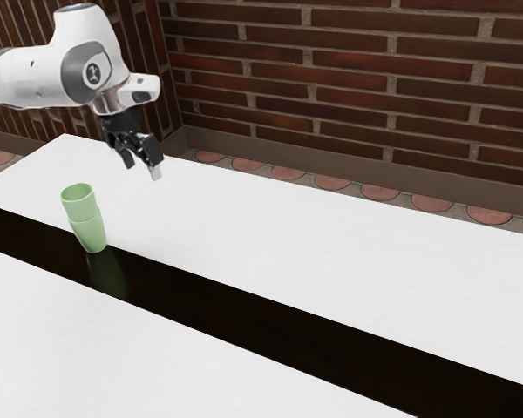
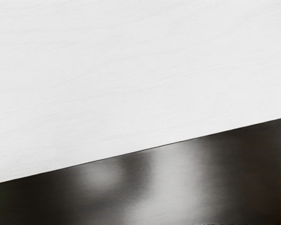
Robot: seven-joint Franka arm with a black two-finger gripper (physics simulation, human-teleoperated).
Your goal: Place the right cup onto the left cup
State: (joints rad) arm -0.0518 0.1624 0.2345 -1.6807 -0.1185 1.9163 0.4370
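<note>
Behind everything, a red-brown brick wall is rising past the long white table, which is lying beneath my gripper. A glossy black strip is crossing it. My white jointed arm is holding the black two-finger gripper up in the air, its fingers standing apart and grasping nothing.

Toward the exterior view's left and lower than the gripper, well apart from it, two tall pale-green cups are standing stacked: the upper cup is sitting in the lower cup, leaning slightly. I'm judging the placing to be done. I'm expecting light, stiff, smooth walls, perhaps slippery; for any correction I'd be pinching the upper cup's sides just under its rim.

The exterior view is giving me the cups and wall; the wrist view is adding fine table grain and pale reflections glowing on the strip.
</note>
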